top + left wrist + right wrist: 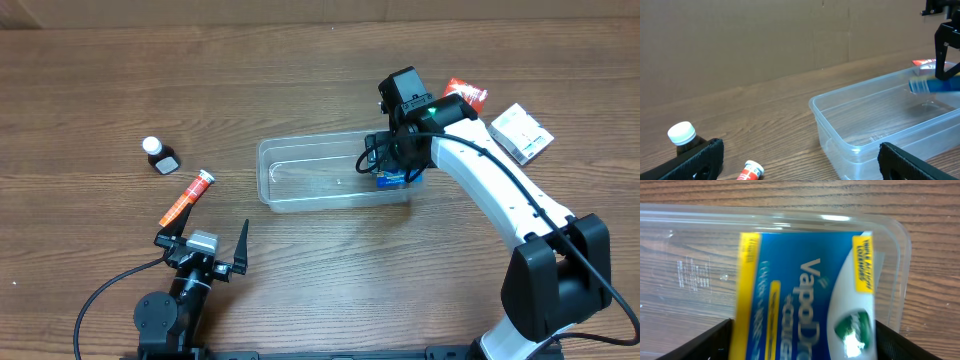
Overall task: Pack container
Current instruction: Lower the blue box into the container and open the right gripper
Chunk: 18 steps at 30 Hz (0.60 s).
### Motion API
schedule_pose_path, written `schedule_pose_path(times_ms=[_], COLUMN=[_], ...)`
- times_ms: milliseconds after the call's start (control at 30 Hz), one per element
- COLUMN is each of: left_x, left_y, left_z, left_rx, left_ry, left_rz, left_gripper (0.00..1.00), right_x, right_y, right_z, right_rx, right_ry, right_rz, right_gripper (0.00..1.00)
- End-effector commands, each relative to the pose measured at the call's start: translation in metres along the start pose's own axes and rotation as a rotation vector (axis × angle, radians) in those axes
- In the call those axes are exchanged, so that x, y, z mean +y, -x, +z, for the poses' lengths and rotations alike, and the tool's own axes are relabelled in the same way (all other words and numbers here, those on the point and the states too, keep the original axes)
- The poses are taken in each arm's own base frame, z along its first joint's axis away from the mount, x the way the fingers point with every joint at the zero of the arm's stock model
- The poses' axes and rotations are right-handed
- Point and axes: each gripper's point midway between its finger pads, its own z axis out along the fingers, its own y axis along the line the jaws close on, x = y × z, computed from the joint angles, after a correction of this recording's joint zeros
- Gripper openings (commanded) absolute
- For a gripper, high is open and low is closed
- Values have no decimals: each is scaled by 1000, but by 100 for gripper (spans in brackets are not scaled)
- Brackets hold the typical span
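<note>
The clear plastic container point(300, 172) lies at the table's middle; it also shows in the left wrist view point(875, 125) and the right wrist view point(685, 265). My right gripper point(395, 165) is shut on a blue VapoDrops box point(805, 295) and holds it over the container's right end; the box also shows in the overhead view point(392, 181) and in the left wrist view point(932, 84). My left gripper point(203, 247) is open and empty near the front edge, left of the container.
An orange-red tube point(187, 198) and a small dark bottle with a white cap point(158, 155) lie left of the container. A red packet point(466, 93) and a white box point(522, 132) lie at the right, beyond my right arm.
</note>
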Motion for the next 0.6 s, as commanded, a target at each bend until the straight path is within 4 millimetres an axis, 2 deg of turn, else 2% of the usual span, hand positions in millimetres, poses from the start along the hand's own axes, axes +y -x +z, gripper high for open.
schedule_pose_path(times_ms=[0,233,300,500,567], left_x=[4,4,4,4,4], left_y=[1,1,1,1,1], left_z=[-1,-1,-1,-1,-1], left_rx=[-6,-6,-6,-6,-6], left_ry=[17,17,17,17,17], left_rz=[10,10,10,10,10], left_gripper=[100,100,100,100,100], right_x=[0,1,6,12,13], right_y=[0,1,-2,9,16], right_z=[1,1,-2,-42,-55], right_rx=[-5,-6,9,8,-14], right_ry=[2,4,36,58,62], right_rz=[1,1,1,1,3], right_gripper=[88,88,85,68,70])
